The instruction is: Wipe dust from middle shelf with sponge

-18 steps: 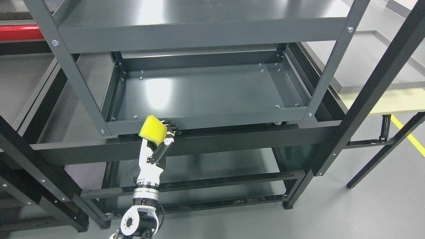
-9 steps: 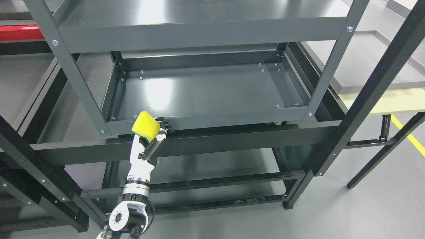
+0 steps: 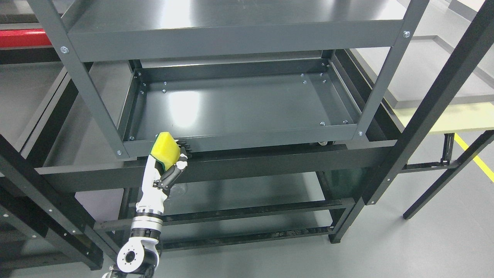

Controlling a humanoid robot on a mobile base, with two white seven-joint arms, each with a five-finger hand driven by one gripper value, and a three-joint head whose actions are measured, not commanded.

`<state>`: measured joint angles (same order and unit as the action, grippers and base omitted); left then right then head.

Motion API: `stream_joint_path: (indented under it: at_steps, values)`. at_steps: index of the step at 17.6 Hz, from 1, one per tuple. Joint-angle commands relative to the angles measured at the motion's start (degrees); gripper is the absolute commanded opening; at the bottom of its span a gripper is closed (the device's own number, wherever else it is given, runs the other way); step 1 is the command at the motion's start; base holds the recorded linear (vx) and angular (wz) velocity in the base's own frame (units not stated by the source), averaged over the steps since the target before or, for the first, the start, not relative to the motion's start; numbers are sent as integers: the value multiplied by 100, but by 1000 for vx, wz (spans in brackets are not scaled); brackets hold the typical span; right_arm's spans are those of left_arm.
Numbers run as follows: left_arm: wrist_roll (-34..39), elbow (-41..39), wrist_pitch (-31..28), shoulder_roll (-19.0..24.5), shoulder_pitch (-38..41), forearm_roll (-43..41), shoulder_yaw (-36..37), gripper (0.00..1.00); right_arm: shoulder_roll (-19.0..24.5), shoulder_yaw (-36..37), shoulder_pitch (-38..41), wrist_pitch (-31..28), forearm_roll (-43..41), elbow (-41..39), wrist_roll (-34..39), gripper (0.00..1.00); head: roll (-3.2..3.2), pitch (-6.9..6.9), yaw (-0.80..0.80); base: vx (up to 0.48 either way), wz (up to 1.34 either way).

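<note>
Left robot hand (image 3: 170, 160) rises from the lower left, fingers (image 3: 181, 151) clamped on the yellow sponge (image 3: 165, 145). The sponge, with a dark green underside, sits at the front rim of the middle shelf (image 3: 239, 112), near its front-left corner, overlapping the rim's edge. Whether it touches the shelf floor cannot be told. Shelf surface is dark grey, glossy with glare.
</note>
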<state>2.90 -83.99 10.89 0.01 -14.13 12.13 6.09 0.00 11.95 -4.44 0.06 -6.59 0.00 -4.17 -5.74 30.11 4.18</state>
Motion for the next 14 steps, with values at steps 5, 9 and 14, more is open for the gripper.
stream_joint_path:
  at_steps: [5,9,14]
  values:
    - [-290,-575,-70,99,-160,-396,-135,0,-100,0,4,-410,0,-100,4,100,0,0,0,0,0]
    - [-290,-566,-70,99,-134,-589,-107,0,-100,0,-4,-410,0,-100,4,100,0,0,0,0,0]
    - [-290,-531,-79,99,-99,-589,-151,0,-100,0,-4,-410,0,-100,4,100,0,0,0,0,0]
